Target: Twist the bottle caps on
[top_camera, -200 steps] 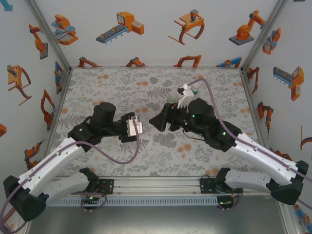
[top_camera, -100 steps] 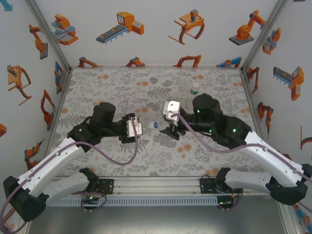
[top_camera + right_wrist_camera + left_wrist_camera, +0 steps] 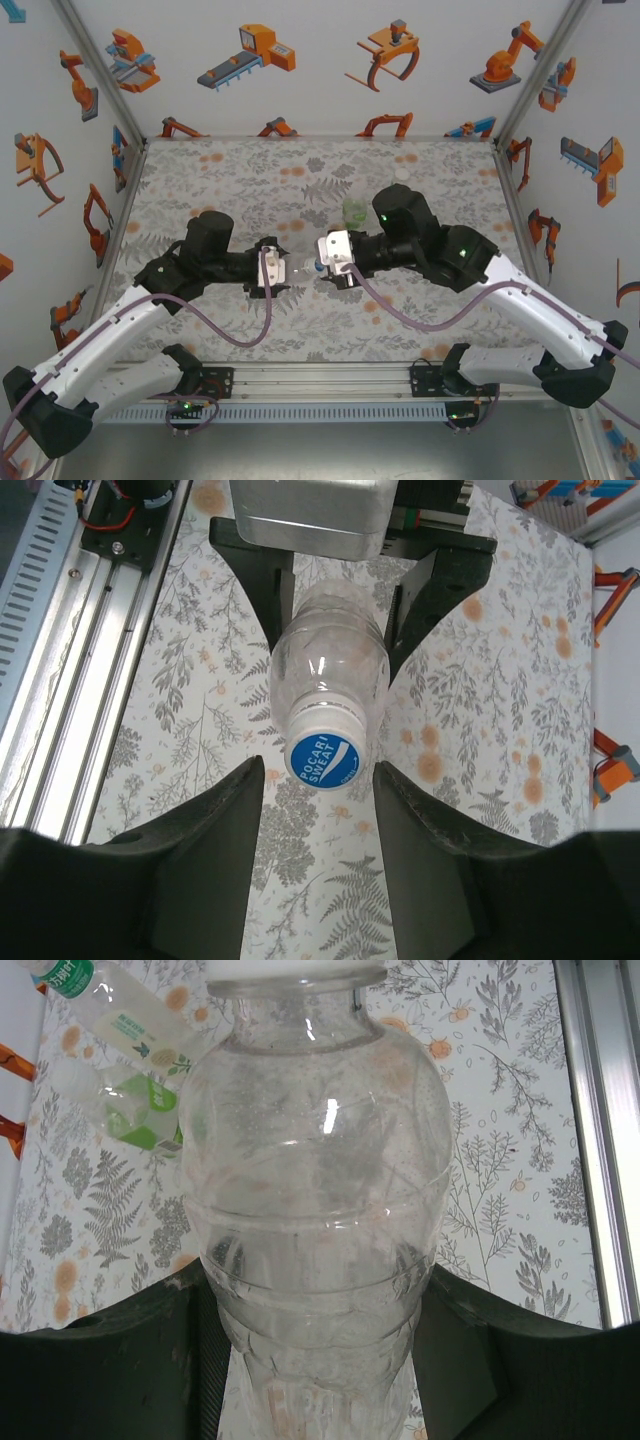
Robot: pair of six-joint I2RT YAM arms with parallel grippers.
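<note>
The rail (image 3: 55, 650) lies nearest, on the near side of the bottle (image 3: 330, 665). The bottle is clamped at its body by the left gripper (image 3: 281, 268), with one finger (image 3: 110, 1360) pressed on each side. It is held lying level over the mat (image 3: 480, 680), with its neck pointed toward the right gripper (image 3: 320, 773). The blue cap (image 3: 325, 759) is seated on the bottle's neck. The right gripper's jaws are set apart, one on either side of the cap. A narrow gap is seen on each side, and no contact is made. Beyond the bottle, the green bottle (image 3: 140, 1110) is found on the mat. The labelled bottle (image 3: 120, 1015) is seen just beside the green bottle, farther off.
</note>
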